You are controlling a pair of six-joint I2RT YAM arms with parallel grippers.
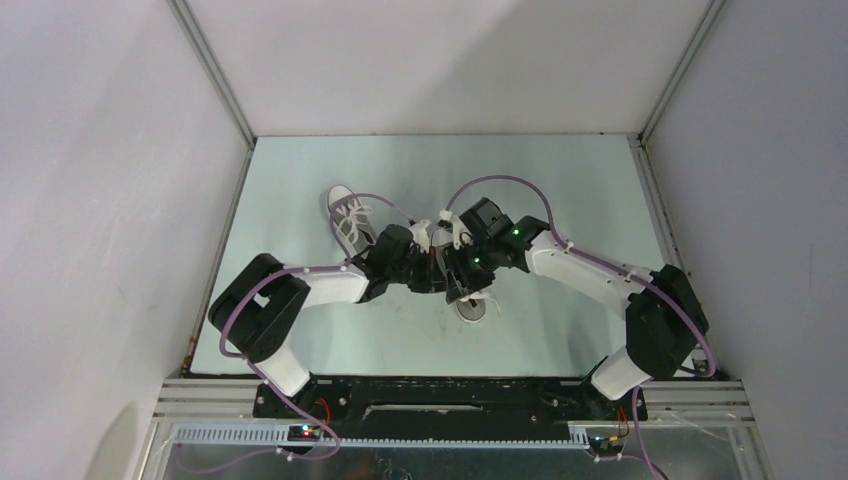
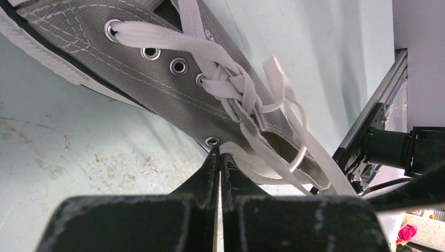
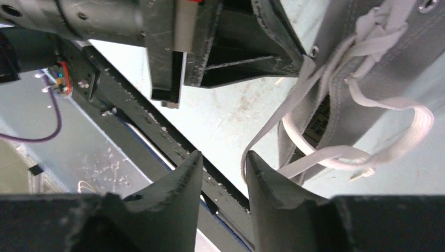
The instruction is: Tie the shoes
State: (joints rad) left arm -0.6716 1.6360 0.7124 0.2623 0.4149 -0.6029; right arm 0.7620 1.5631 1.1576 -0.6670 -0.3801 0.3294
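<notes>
Sneaker: on the table, between your grippers.
Left gripper: clamped shut at its top eyelet.
Right gripper: half-open around a loose lace, not gripping.
Handling: limp, slippy lace; pinch it mid-strand.

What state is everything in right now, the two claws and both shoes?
Left gripper: shut, tips at a shoe's collar.
Right gripper: open, lace strand between its fingers.
Middle shoe: laces knotted loosely, loops slack, no finished bow.
Other shoe: set apart, laces look untied.
</notes>
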